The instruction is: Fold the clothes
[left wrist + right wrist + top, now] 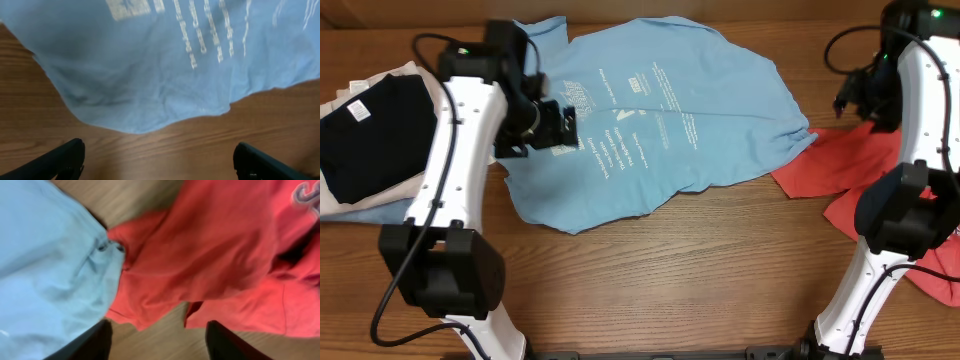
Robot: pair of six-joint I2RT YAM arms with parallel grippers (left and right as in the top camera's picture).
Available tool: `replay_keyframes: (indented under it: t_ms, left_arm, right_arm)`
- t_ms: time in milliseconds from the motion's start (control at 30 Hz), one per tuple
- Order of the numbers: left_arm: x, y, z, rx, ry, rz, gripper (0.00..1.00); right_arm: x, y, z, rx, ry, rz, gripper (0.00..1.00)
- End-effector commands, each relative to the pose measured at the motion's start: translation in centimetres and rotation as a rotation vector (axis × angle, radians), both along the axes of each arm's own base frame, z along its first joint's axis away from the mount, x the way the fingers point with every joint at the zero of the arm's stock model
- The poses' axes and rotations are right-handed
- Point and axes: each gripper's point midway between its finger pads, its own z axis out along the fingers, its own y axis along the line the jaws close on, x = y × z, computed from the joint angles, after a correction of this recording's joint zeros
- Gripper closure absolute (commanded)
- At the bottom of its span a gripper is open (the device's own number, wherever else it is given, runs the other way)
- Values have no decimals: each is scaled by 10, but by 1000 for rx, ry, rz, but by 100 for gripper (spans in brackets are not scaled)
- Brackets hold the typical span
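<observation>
the light blue t-shirt point(670, 110) lay spread across the middle of the table point(700, 270), print side up. it was rumpled, with a long crease running toward its right side and an uneven lower hem. the red t-shirt point(825, 165) lay bunched at the right, meeting the blue one's right corner, which lay on top there. a dark folded garment point(375, 125) sat on pale cloth at the far left.

the left gripper point(160, 160) hung over the blue shirt's left edge, jaws wide apart with nothing between them. the right gripper point(157, 340) hovered above the seam where blue met red, its fingers apart and gripping nothing.

both shirts looked like thin knit cotton: light, limp, with no stiffness of their own. pinched at 1 point, such cloth would probably sag and trail rather than lift flat. it should not be fragile, though it might drag and bunch on the wood. the best holds seemed to be the stitched edges, meaning hem corners or shoulder seams, where the doubled fabric gives the fingers more to bite. taking 2 corners of the same edge, 1 per gripper, would likely keep that edge straight. on the right, a low pinch risked catching red cloth along with blue.
</observation>
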Motion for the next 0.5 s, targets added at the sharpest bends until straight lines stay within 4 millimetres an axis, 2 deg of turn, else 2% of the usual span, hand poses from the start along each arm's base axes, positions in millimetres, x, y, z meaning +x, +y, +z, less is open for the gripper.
replay_keyframes:
  t_ms: [0,200,467]
  left_arm:
    - [-16,-12,-7,18,32,-63,3]
    - [-51,-36,-42,47,153,-134,4]
    - [-88,-53,-84,77,255,-198,4]
  right_arm:
    - [-11,2,-12,21,32,-17,43]
    - [-25,3,-52,39,106,-23,36]
    - [-43,5,-102,54,161,-12,37]
